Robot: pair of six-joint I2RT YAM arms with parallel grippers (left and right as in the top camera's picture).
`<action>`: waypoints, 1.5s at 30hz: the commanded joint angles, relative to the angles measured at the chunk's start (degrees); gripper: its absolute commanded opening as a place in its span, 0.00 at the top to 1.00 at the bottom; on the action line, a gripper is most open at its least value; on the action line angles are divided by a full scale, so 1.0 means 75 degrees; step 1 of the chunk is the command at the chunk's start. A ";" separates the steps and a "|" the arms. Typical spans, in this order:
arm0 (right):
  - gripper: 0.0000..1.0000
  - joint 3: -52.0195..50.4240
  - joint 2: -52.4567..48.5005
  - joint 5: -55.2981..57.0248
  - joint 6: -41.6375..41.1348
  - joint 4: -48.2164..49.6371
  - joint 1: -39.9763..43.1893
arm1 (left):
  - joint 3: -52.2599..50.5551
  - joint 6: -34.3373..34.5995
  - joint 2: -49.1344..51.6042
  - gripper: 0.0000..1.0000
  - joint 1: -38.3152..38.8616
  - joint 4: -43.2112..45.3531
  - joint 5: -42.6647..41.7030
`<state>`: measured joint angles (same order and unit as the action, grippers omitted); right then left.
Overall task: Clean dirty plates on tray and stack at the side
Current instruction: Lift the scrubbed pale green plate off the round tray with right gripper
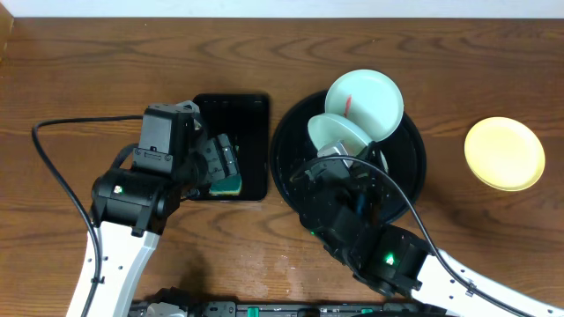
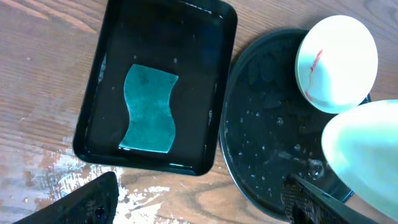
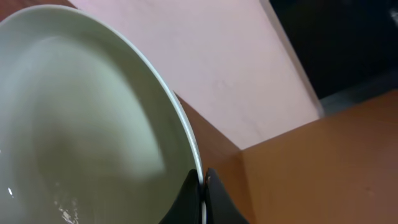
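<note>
Plate [image 3: 93, 124], pale bluish, sits clamped by its rim in the right hand [image 3: 202, 186], tilted over the tray [image 1: 412, 189]. A smeared plate [image 1: 364, 101] rests at the tray's far rim; a yellow plate [image 1: 504, 153] lies on the table [image 1: 88, 70]. Left hand [image 1: 225, 165] hangs, fingers [image 2: 87, 202] apart, above a sponge [image 2: 148, 109].

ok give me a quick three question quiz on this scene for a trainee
1. True or false: the yellow plate lies on the round black tray.
2. What does the right gripper hold? A: a cup. B: a pale plate, by its rim. C: a brush.
3. Fill in: the sponge lies in the ____ black tray.
Key: 1 false, the yellow plate lies on the table, right of the round black tray. 2 B. 3 rectangular.
</note>
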<state>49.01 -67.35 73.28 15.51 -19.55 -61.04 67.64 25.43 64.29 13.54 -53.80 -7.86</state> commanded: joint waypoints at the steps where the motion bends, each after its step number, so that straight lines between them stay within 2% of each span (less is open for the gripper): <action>1: 0.99 0.0122 0.0152 0.0463 0.0525 0.0076 -0.0076 | 0.0134 -0.0076 0.0009 0.16 -0.0041 -0.0020 -0.0067; 29: 0.99 0.0119 0.0152 0.0425 0.0507 0.0125 -0.0076 | 0.0134 -0.0076 0.0009 0.16 -0.0041 -0.0020 -0.0067; 33: 0.99 0.0119 0.0149 -0.0079 -0.0146 0.0105 -0.0076 | 0.0134 -0.0076 0.0009 0.16 -0.0041 -0.0020 -0.0067; 36: 0.99 0.0119 0.0137 0.0201 0.0210 -0.0035 0.0041 | 0.0134 -0.0076 0.0009 0.15 -0.0041 -0.0020 -0.0067; 38: 0.99 0.0119 0.0137 0.0175 -0.0525 0.0219 0.0157 | 0.0134 -0.0076 0.0009 0.15 -0.0041 -0.0020 -0.0070; 40: 0.99 0.0119 0.0137 -0.0644 0.0105 0.0114 0.0125 | 0.0134 -0.0076 0.0009 0.15 -0.0041 -0.0020 -0.0067; 41: 0.99 0.0119 0.0131 -0.0472 0.0545 0.0090 0.0146 | 0.0134 -0.0076 0.0009 0.15 -0.0041 -0.0020 -0.0067; 42: 0.99 0.0119 0.0102 0.0201 0.0423 0.0207 0.0271 | 0.0134 -0.0076 0.0009 0.15 -0.0041 -0.0020 -0.0067; 43: 0.99 0.0119 0.0099 0.0364 -0.0428 0.0408 0.0376 | 0.0134 -0.0076 0.0009 0.15 -0.0041 -0.0020 -0.0067; 45: 0.99 0.0119 0.0099 -0.0560 0.0178 0.0178 0.0271 | 0.0134 -0.0076 0.0009 0.15 -0.0041 -0.0020 -0.0067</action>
<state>49.01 -67.11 71.96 16.49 -17.43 -59.33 67.64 25.43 64.29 13.54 -53.80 -7.84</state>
